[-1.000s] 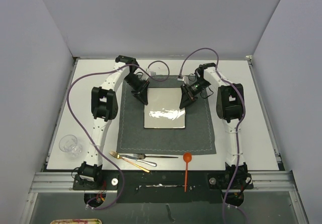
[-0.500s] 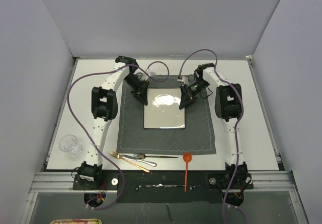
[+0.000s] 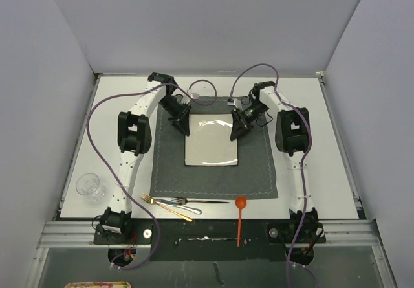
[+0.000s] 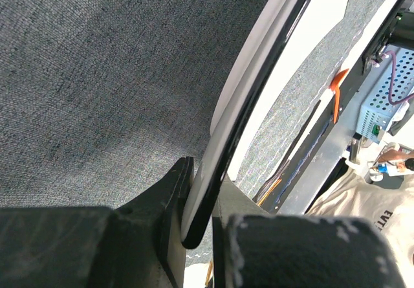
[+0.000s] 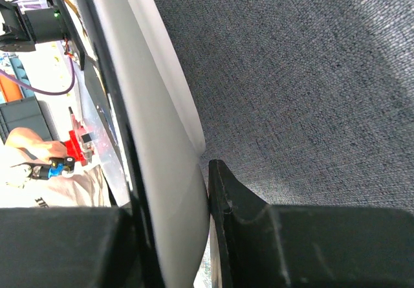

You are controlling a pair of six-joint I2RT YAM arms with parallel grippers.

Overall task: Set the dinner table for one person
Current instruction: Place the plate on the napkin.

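- The large flat white matte rectangular dinner table [image 3: 323, 165] lay beneath everything, reaching from the arms' bases to the far wall.
- Its long axis seemed to run left to right.
- The left gripper [image 3: 185, 129] and the right gripper [image 3: 234, 132] each clamped a far corner of the square off-white plate [image 3: 211, 147], over the dark grey stitched cloth placemat [image 3: 259, 171].

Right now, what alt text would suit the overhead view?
Two white robot arms reach in, the left hand and right hand each pinching a far corner of a square off-white plate over a dark grey placemat on a white table. Cutlery, an orange spoon and a glass sit nearer.
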